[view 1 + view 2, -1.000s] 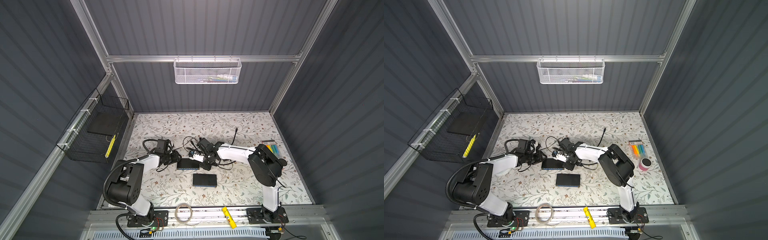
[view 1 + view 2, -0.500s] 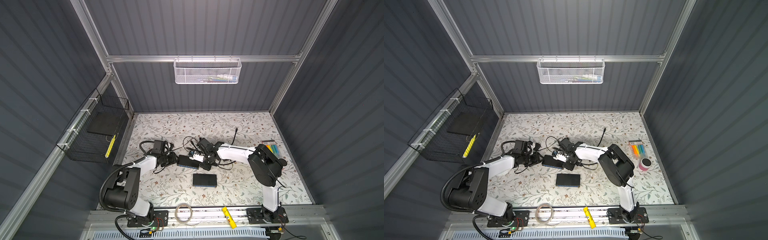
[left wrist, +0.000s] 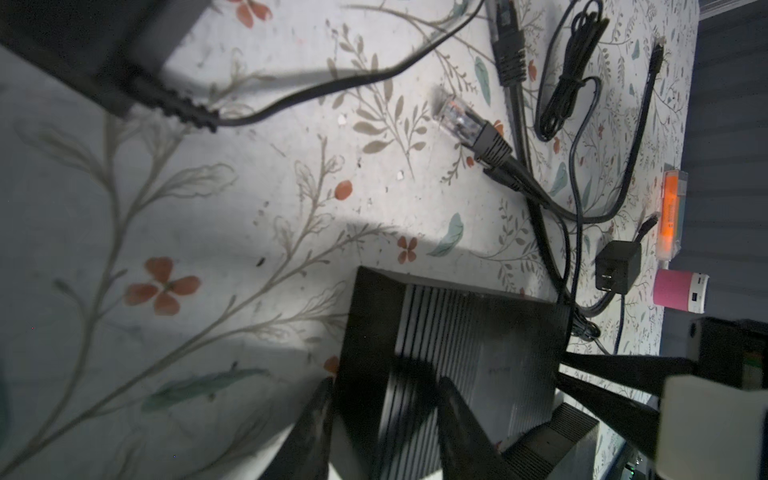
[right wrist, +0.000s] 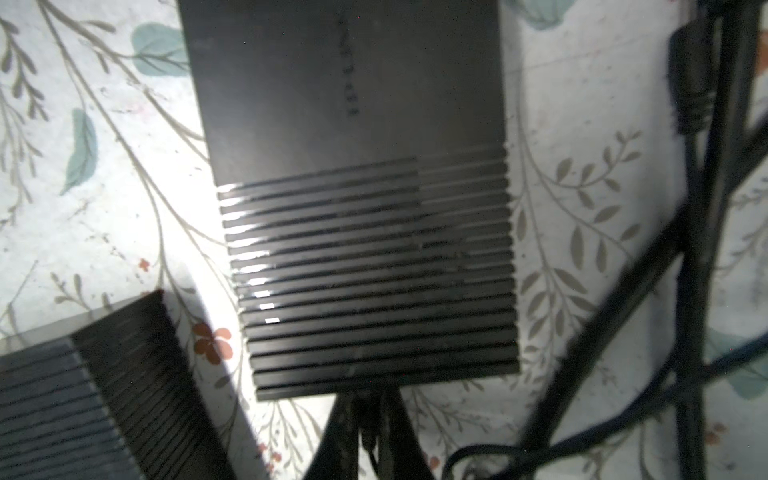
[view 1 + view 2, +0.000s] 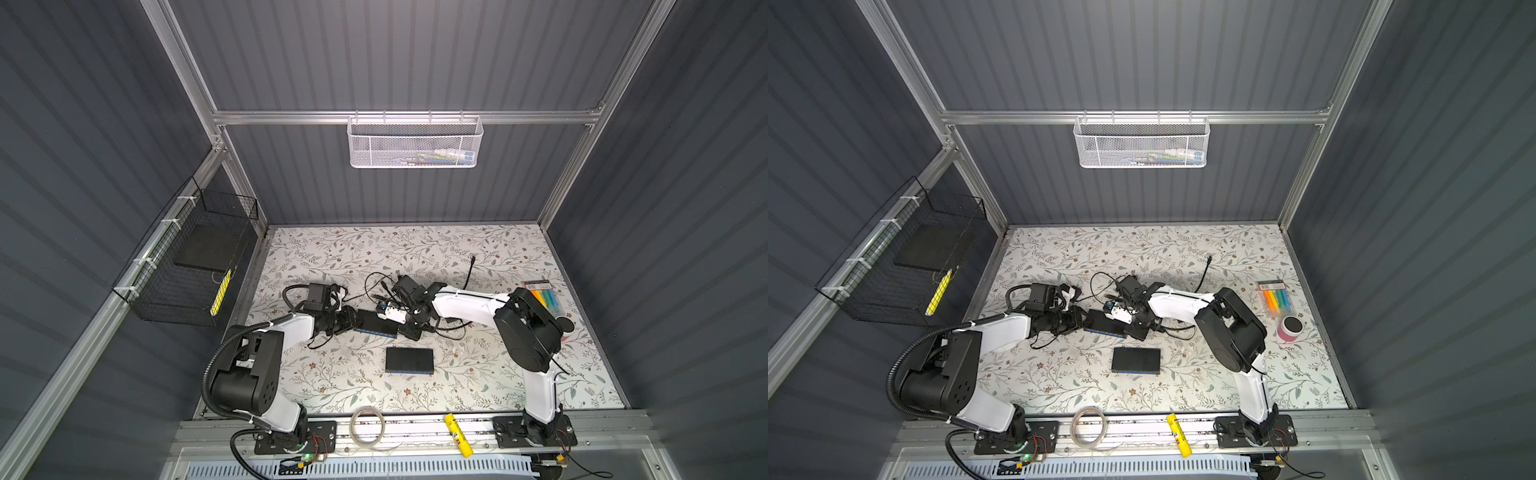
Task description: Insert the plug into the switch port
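Clamping switch [image 3: 478, 328] edge, left claw [image 3: 386, 382]; right claw [image 4: 370, 399] pinched shut, tips touching switch's ribbed edge; held thing unclear.

white links [image 5: 465, 305], seemingly black joints [image 5: 528, 336]

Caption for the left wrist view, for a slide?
Left pincer grips one end of the black switch; loose Ethernet plug lies on floral mat beyond.

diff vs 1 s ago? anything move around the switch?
The switch swung slightly: its left end went toward the back wall, so it now lies skewed. The left gripper, jaws astride that end, shifted with it. Nothing visibly taken or released. The right gripper stayed at the switch's right end, jaws shut; the other black box and tape roll stayed put.
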Robot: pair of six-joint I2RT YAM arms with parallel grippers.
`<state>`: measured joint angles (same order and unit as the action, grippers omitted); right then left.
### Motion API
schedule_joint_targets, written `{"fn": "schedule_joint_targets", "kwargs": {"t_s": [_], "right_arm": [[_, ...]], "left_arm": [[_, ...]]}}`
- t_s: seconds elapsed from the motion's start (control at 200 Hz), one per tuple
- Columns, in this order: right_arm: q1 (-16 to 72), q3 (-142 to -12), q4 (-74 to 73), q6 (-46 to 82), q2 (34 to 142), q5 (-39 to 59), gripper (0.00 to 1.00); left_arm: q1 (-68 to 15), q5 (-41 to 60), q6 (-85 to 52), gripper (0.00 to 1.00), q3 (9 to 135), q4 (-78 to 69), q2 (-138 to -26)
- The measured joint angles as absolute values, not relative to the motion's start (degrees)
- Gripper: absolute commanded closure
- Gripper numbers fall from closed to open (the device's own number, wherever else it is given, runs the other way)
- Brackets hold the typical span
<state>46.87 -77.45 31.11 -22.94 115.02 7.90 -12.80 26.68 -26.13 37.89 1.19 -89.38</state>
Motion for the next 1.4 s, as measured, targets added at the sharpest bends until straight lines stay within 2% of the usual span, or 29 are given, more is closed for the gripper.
{"fn": "schedule_joint_targets", "kwargs": {"t_s": [0.345, 1.401], "right_arm": [[47.09, -80.14, 34.13, -21.19, 116.44, 7.53, 1.0], [47.03, -90.39, 44.6, -16.27, 121.86, 7.51, 1.0]], "left_arm": [[-12.71, 27.24, -27.24, 0.62, 37.8, -3.18, -91.05], [-15.84, 21.28, -34.92, 0.64, 32.27, -24.56, -94.26]]}}
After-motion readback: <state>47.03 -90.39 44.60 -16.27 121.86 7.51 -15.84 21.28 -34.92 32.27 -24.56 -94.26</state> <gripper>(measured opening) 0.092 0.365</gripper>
